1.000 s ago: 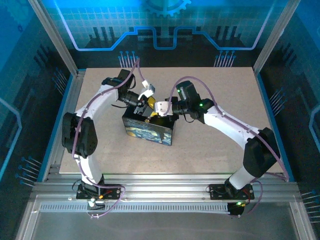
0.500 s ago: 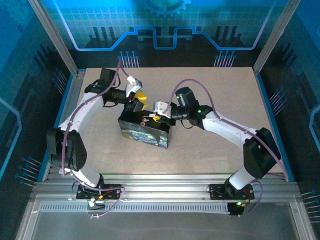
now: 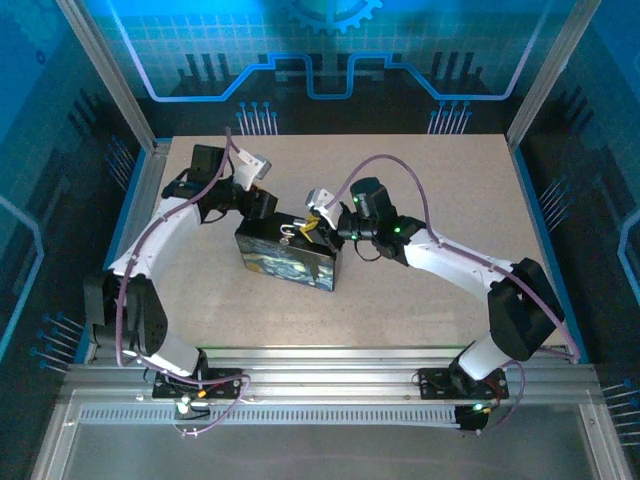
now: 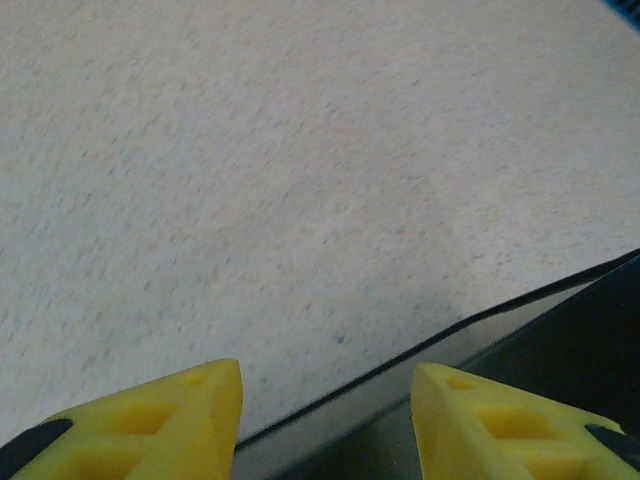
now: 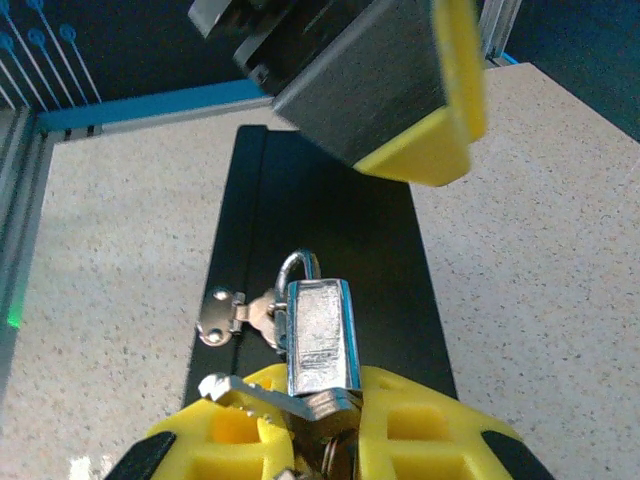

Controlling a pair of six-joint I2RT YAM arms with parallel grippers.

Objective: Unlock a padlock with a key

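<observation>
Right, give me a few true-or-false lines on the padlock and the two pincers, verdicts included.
1. The padlock's shackle passes through the hasp on the box. True.
2. The left pincer grips the padlock. False: its fingers stand apart over the table beside the box, holding nothing.
3. The right pincer is shut on the key at the padlock's bottom end. True.
4. The padlock lies on bare table. False: it rests against the black box.
</observation>
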